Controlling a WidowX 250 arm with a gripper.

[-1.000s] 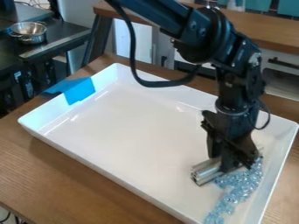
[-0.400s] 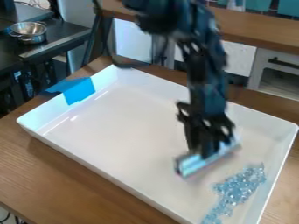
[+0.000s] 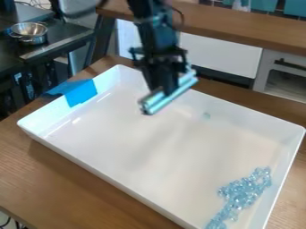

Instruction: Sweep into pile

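Beads: most of the blue beads are gathered in one long band at the right end of the white tray, stretched towards the near corner; the band is broader at its far part and thinner at the near end.
Stray bead: one small bluish speck, apparently a loose bead, is seen near the far wall, well apart from the rest.
Gripper: the black gripper is closed on the metal bar as far as the bar's thickness allows; the bar is held at a slant above the far part of the tray, with its lower end pointed to the near left.
Done: the bulk of the sweeping appears to be finished, as the tray's middle and left have been left bare.
Left to do: the stray speck is yet to be brought in, and the band could be pressed into a more compact pile.
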